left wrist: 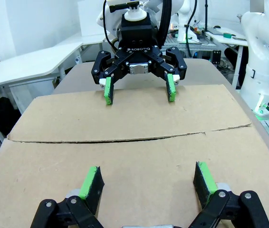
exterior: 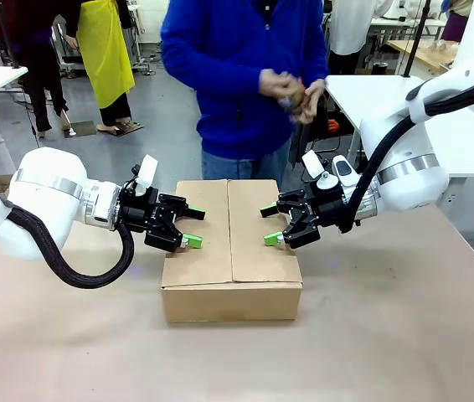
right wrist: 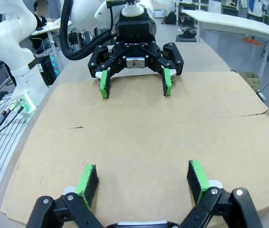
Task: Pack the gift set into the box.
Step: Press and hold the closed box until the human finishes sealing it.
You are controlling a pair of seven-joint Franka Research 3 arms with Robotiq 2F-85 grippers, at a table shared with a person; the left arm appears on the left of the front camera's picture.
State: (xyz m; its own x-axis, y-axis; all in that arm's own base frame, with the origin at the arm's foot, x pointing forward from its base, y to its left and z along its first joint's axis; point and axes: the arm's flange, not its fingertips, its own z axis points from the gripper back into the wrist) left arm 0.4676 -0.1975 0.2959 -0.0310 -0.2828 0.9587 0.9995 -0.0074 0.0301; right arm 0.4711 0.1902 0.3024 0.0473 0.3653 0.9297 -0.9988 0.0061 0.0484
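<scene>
The box [exterior: 230,251] stands in the middle of the table with its top flaps folded shut, a seam running down the centre. The gift set is hidden from view. My left gripper [exterior: 193,227] hovers open over the box's left edge, nothing between its fingers. Facing it, my right gripper [exterior: 269,224] is open over the right edge, also holding nothing. In the left wrist view my left gripper [left wrist: 148,183] sits just above the flaps [left wrist: 125,118], with the right gripper [left wrist: 139,90] opposite. The right wrist view shows my right gripper [right wrist: 141,183] above the cardboard [right wrist: 139,128], the left gripper [right wrist: 133,85] across from it.
A person in a blue top stands behind the box, both hands [exterior: 291,92] raised at chest height around a small object. The brown table top [exterior: 388,335] spreads out in front of and beside the box. White tables [exterior: 471,142] stand at the back right.
</scene>
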